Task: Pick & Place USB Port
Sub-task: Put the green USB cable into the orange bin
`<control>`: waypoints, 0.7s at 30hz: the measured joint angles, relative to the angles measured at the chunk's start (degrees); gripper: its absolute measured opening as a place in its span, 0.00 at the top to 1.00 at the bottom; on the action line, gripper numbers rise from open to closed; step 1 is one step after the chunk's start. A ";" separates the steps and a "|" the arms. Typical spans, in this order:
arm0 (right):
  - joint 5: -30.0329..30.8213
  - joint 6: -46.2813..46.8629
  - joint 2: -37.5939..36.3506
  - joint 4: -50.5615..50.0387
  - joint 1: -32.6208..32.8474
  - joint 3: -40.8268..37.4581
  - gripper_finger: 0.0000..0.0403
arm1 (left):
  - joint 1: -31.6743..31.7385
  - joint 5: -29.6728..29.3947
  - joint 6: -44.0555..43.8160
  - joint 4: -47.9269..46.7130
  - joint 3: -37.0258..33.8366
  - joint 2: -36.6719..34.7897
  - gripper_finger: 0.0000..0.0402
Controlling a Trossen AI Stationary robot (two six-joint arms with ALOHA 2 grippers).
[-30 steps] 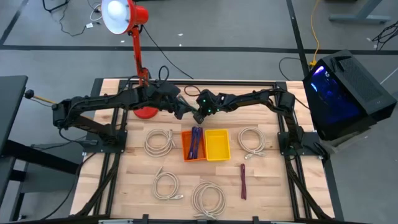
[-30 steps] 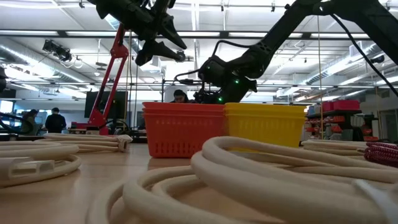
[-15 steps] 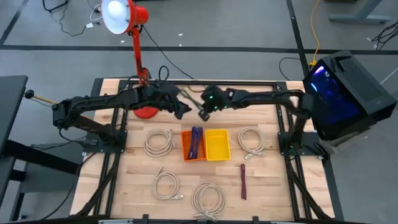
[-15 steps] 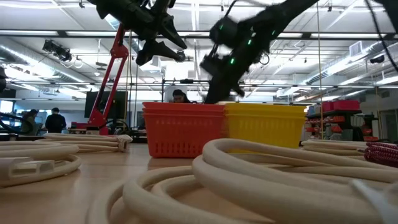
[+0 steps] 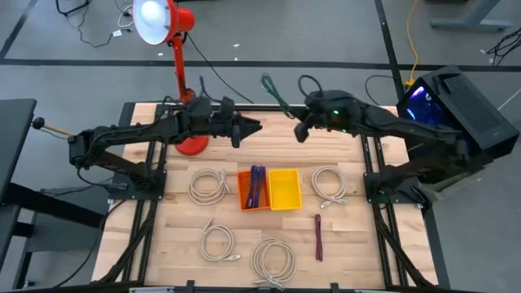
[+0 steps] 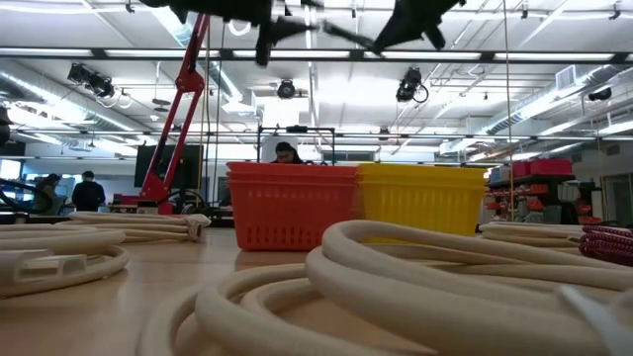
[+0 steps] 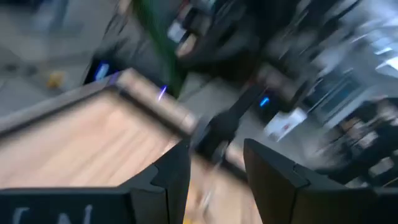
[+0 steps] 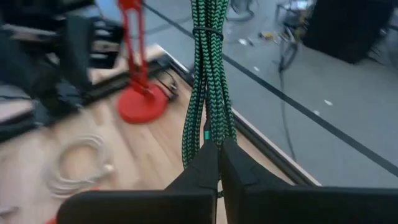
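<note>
A green braided cable bundle [image 8: 208,81] is high over the table's far middle, with my right gripper [image 8: 221,163] shut on it. In the high view the bundle [image 5: 273,91] sticks out past that gripper [image 5: 292,116] toward the far left. My left gripper [image 5: 252,126] stands open a little to the bundle's left, pointing level toward the table's right, with nothing between its fingers [image 7: 171,180]. An orange bin [image 5: 254,189] holding dark cables and a yellow bin [image 5: 284,189] stand side by side mid-table. My right gripper pinches the green bundle's near end [image 8: 211,138] between its two fingers, several strands together. The fingers lie along the bundle, coming from the table's right and slanting a little down. The bundle sticks out ahead of the fingertips, lifted clear of the table.
White cable coils lie left [image 5: 209,183] and right [image 5: 329,182] of the bins and near the front edge [image 5: 218,242], [image 5: 273,260]. A maroon cable [image 5: 318,238] lies front right. A red lamp [image 5: 191,145] stands at the far left.
My right gripper has risen steeply from just behind the orange bin and drawn back toward the table's far right, carrying the green bundle up clear of the bins. My left gripper has tipped up from slanting down to level and risen slightly.
</note>
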 joint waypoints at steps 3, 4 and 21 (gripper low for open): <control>1.61 0.82 -1.46 0.49 2.42 0.00 1.00 | -1.02 -1.31 2.56 9.51 0.02 0.00 0.61; 1.68 0.83 -1.57 0.92 3.18 0.00 1.00 | -1.35 -2.70 3.32 11.26 0.02 -0.02 0.61; 2.74 1.68 -1.21 4.27 13.53 0.00 1.00 | -1.92 -7.91 3.84 18.23 -0.02 2.99 0.61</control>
